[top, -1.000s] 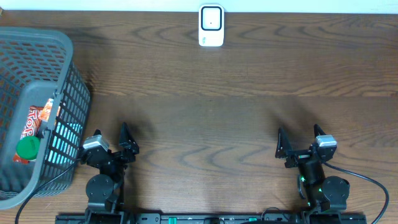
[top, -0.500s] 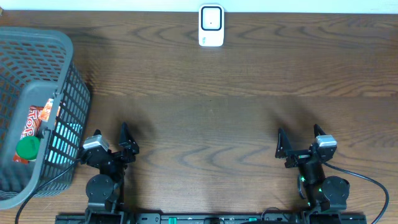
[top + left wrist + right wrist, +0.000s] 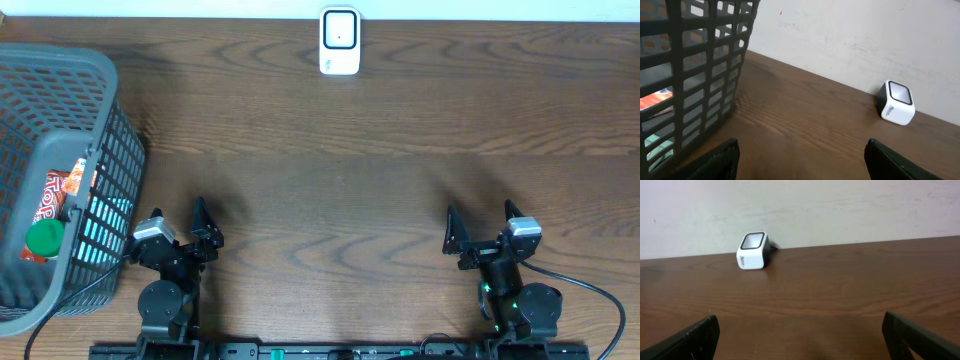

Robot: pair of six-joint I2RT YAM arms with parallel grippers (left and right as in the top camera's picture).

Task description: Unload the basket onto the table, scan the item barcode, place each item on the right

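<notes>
My left gripper (image 3: 178, 218) and right gripper (image 3: 480, 225) are spread wide at the table's (image 3: 400, 180) near edge, scanner (image 3: 339, 40) far across, basket (image 3: 110, 90) at left.

A: How many things stood on the bench (image 3: 340, 150)?
B: One scanner (image 3: 340, 42) and one gray basket (image 3: 110, 170).
A: And in the basket?
B: One red packet (image 3: 55, 190), one orange packet and one green cap (image 3: 44, 238) showed; the rest was hidden.
A: Arms?
B: Two, a left arm (image 3: 165, 290) and a right arm (image 3: 520, 300), two fingers (image 3: 202, 218) each.

The dark wooden table (image 3: 350, 170) carries a white scanner (image 3: 340, 41) at its far edge and, well to the scanner's left and nearer, a grey mesh basket (image 3: 112, 195).
</notes>
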